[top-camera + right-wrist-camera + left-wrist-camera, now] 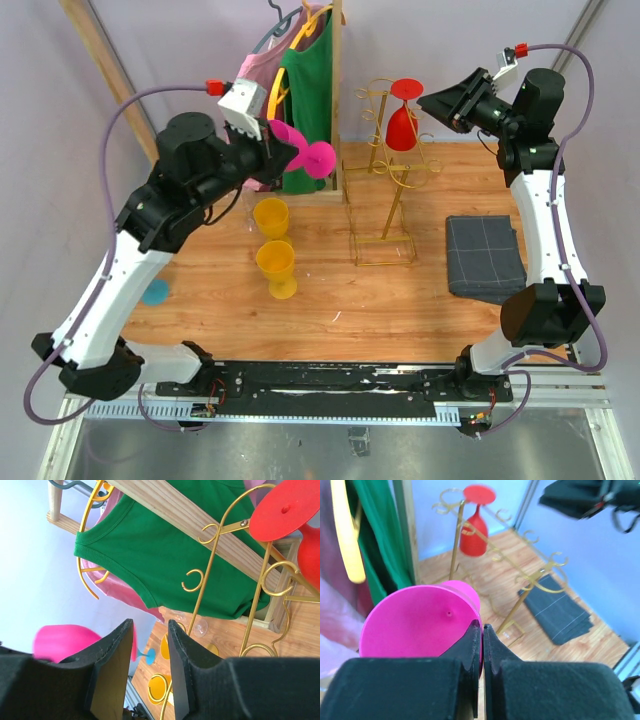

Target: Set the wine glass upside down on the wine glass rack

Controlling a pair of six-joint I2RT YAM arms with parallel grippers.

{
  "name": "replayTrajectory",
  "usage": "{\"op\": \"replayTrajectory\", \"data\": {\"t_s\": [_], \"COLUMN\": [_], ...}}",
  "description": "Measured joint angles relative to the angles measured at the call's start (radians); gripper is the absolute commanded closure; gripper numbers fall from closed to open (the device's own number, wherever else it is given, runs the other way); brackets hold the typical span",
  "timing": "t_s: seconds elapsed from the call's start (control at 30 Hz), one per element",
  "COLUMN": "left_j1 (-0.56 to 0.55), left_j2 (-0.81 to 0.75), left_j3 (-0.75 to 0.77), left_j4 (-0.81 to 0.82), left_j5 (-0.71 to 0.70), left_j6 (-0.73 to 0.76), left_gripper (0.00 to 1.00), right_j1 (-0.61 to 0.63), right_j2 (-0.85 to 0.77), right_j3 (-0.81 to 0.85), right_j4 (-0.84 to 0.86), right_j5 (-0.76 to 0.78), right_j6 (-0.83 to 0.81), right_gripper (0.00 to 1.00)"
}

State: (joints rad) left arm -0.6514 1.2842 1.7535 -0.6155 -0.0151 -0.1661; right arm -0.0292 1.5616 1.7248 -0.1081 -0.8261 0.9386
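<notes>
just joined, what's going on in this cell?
The left gripper holds a pink wine glass in the air, jaws closed on it, short of the tall gold wire wine glass rack. A red wine glass already hangs upside down on that rack. The right gripper hovers near the rack's top, jaws open and empty. Two yellow glasses stand on the table.
</notes>
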Motion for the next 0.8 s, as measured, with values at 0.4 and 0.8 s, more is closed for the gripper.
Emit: {"op": "replayTrajectory", "data": {"t_s": [0.4, 0.8], "left_j1": [0.148, 0.406], "left_j2": [-0.082, 0.048], "left_j3": [-0.024, -0.24], "left_j4": [0.311, 1.043], "left_j5": [0.404, 0.838], "left_j6": [-0.109, -0.699], "left_gripper": [1.0, 1.0], "right_j1": [0.0, -0.02], "right_j2": [0.0, -0.047], "right_j3": [0.0, -0.008], "right_j4": [0.009, 0.092], "right_j5": [0.0, -0.021], "right_j6": [-0.01, -0.02], "right_gripper": [0.62, 0.64]}}
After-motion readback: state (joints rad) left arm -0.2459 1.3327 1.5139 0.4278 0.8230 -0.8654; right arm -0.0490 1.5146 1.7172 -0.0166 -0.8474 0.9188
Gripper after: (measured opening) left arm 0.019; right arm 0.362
